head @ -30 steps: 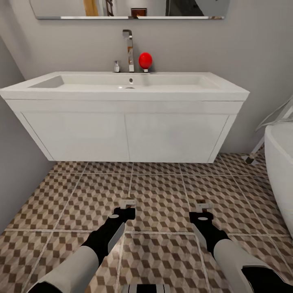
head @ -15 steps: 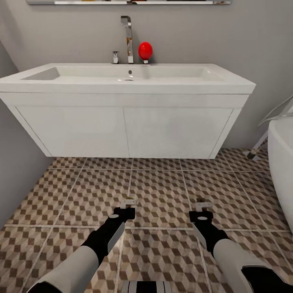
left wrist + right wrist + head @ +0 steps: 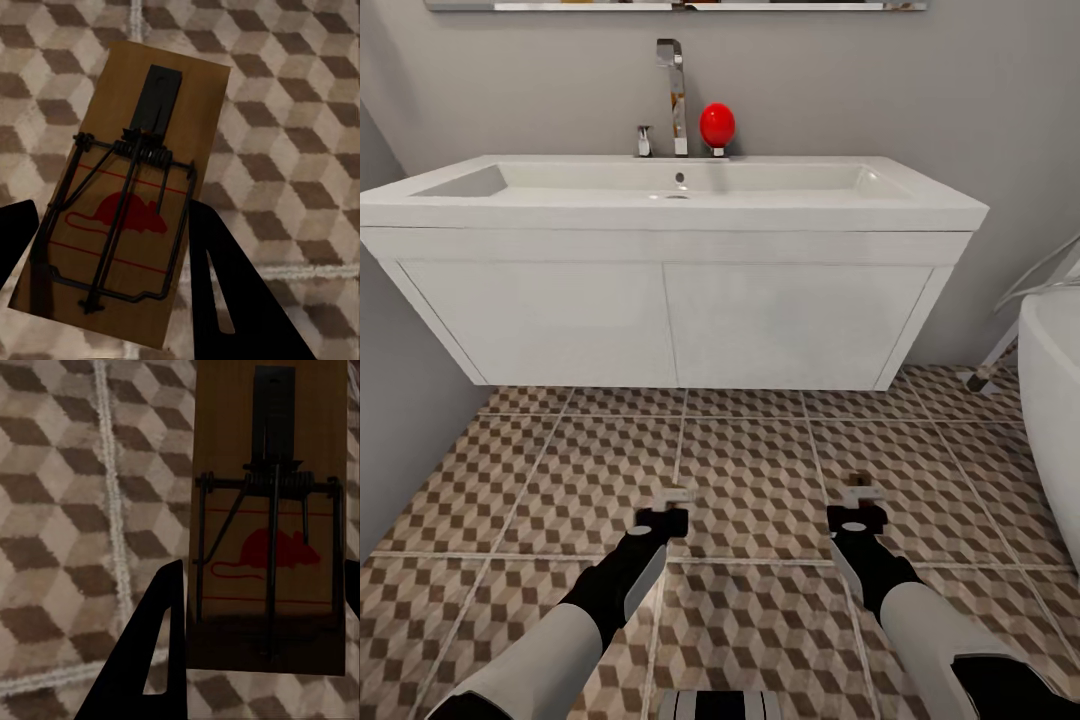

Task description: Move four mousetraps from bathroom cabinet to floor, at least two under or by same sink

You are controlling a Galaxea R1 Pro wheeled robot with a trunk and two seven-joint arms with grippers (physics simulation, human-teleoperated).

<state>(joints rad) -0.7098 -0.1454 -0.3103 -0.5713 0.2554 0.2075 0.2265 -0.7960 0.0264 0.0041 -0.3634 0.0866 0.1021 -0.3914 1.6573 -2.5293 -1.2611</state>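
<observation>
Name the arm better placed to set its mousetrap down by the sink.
Nearly even; slightly the left. Each gripper, left and right, holds a mousetrap above the floor, and the left sits nearer the sink's middle.

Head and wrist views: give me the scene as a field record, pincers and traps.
left pincer: shut on a mousetrap, held above the floor
right pincer: shut on a second mousetrap, also above the floor
bathroom floor: cube-pattern tiles, no trap lying on the visible part
bathroom sink: white basin on white vanity, straight ahead
tap: chrome, behind basin
red object: on rim beside tap
bathtub: far right
</observation>
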